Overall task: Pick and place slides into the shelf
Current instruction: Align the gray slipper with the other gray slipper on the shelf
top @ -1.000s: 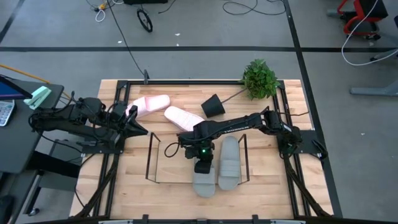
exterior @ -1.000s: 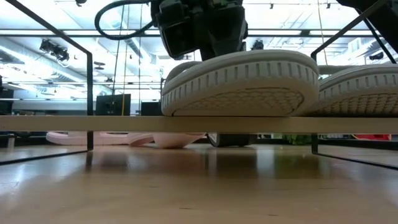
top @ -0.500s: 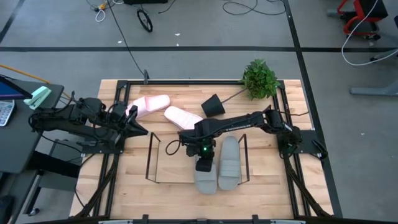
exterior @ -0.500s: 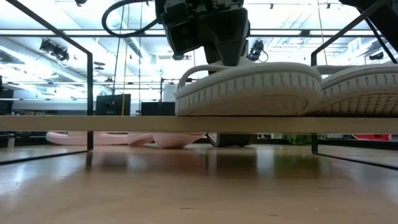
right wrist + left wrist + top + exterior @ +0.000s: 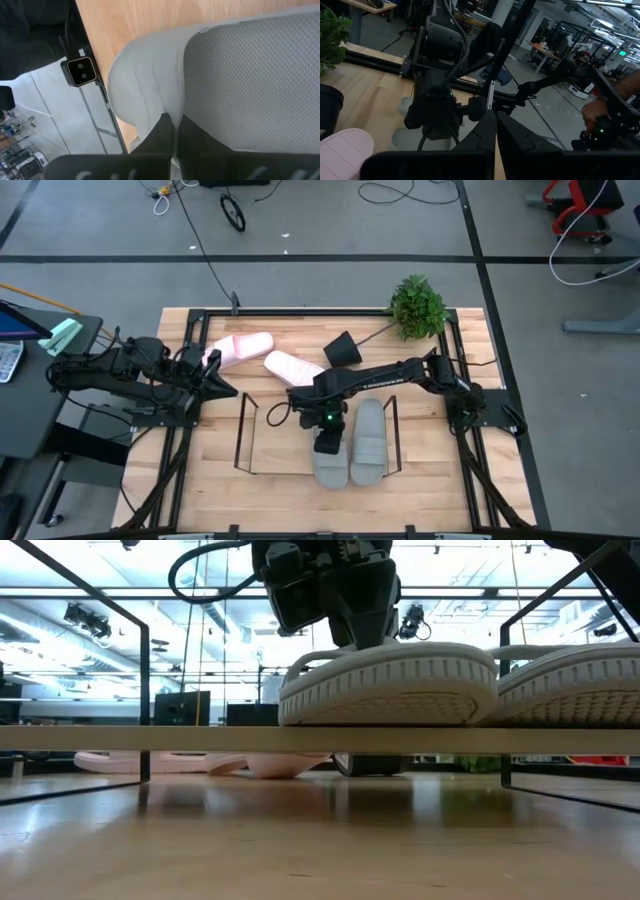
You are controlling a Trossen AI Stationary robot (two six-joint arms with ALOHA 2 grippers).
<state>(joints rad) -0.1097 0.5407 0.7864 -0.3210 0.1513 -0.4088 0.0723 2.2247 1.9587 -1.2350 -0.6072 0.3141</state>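
My right gripper (image 5: 327, 442) reaches from the table's right to the shelf (image 5: 243, 430), a wooden board with black wire sides. It is shut on a grey slide (image 5: 331, 470) that lies on the board. The second grey slide (image 5: 368, 442) lies beside it on the right, and both soles rest on the shelf's board. Two pink slides (image 5: 240, 348) (image 5: 295, 367) lie flat on the table beyond the shelf. My left gripper (image 5: 215, 385) waits shut at the table's left side. My right gripper comes at the grey slide (image 5: 240, 85) from above, pointing down. Its fingers (image 5: 161, 131) close on the edge of the wide strap (image 5: 186, 107), pinching it. The slide lies level, with its sole (image 5: 390, 705) on the shelf's board.
A tipped black plant pot (image 5: 343, 350) with its green plant (image 5: 418, 307) lies at the far right, behind the shelf. The shelf's left half (image 5: 275, 442) holds nothing. Black metal rails (image 5: 300, 311) run around the table.
My right gripper has drawn the grey slide a little away from the table's near edge. The slide has settled level on the shelf's board. The gripper has stayed shut on it.
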